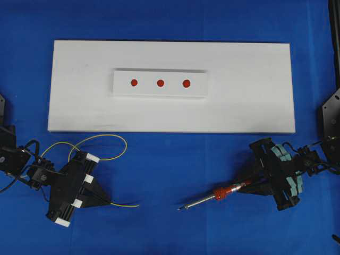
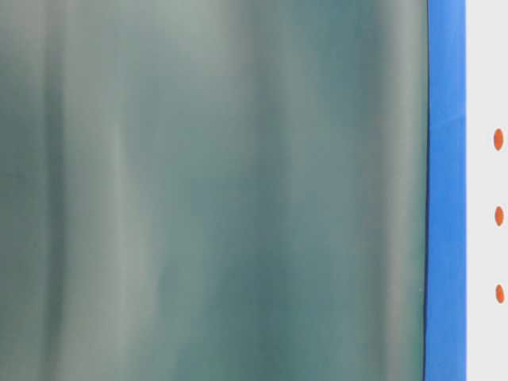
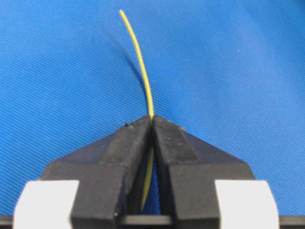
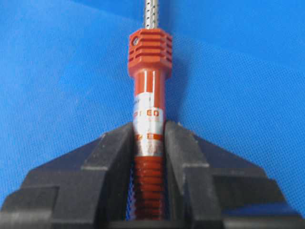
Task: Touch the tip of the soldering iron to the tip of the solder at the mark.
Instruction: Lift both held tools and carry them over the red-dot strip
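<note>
Left gripper: clenched on the solder; the jaws meet at their tips with the wire pinched between them.
Solder: a thin yellow wire; a short free end curves out ahead of the jaws, and the rest loops loosely behind the gripper on the blue tabletop.
Solder handling: it looks light and soft, so it will likely bend or spring at any knock; holding it close to the tip, as here, should keep the end steady.
Right gripper: grasping the iron at its silver band, just behind the ribbed red collar.
Iron: it lies low over the tabletop at the near right, its pointed metal shaft aimed toward the middle, well apart from the solder's end.
Iron handling: stiff and slim, the smooth barrel may roll in the jaws; a hold on the handle, away from the shaft, seems right.
Board: white, beyond both grippers.
Marks: three red dots on a raised white strip on the board; neither tip is near them.
</note>
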Robot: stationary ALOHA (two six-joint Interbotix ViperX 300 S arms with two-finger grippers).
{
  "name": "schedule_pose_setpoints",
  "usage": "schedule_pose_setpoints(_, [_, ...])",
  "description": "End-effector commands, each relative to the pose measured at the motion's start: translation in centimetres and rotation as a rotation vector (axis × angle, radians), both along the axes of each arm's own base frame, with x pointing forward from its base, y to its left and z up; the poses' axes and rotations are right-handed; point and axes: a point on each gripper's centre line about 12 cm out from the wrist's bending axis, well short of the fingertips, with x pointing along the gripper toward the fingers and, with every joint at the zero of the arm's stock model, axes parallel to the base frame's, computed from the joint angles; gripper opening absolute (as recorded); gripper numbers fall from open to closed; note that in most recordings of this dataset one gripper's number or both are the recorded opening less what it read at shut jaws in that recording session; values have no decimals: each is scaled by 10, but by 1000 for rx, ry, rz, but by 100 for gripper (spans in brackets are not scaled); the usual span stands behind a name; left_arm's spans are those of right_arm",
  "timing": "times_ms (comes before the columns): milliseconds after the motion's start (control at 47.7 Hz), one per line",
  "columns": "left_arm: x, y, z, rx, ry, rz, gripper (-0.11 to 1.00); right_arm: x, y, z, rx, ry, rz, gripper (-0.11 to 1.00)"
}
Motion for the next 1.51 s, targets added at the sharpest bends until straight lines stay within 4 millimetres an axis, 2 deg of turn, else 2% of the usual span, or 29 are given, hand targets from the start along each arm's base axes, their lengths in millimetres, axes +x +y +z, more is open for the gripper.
schedule_pose_setpoints(0, [6, -1, 9, -16, -28, 6, 1, 5, 1, 5, 15, -23, -8, 7])
schedule_pose_setpoints(293, [11, -2, 35, -12, -9, 12, 1, 11, 4, 26, 27, 13, -15, 7])
schedule_pose_setpoints(398, [13, -2, 52, -14, -10, 17, 1, 13, 0, 43, 35, 33, -29, 7])
schedule_pose_setpoints(503, [14, 1, 78, -14, 6, 31, 1, 15, -3, 63, 36, 74, -41, 7])
schedule_pose_setpoints(629, [15, 10, 106, -10, 70, 73, 1, 16, -11, 95, 30, 149, -59, 7])
schedule_pose_setpoints(755, [15, 27, 133, -7, 160, 149, 1, 15, -25, 126, 10, 209, -86, 7])
schedule_pose_setpoints(1006, [19, 70, 155, -8, 282, 320, 1, 19, -59, 161, -88, 309, -163, 7])
schedule_pose_setpoints(1279, [26, 130, 166, 11, 319, 491, 1, 31, -111, 168, -194, 360, -312, 7])
schedule_pose_setpoints(1488, [27, 170, 166, 44, 377, 585, 1, 41, -139, 164, -214, 401, -397, 7])
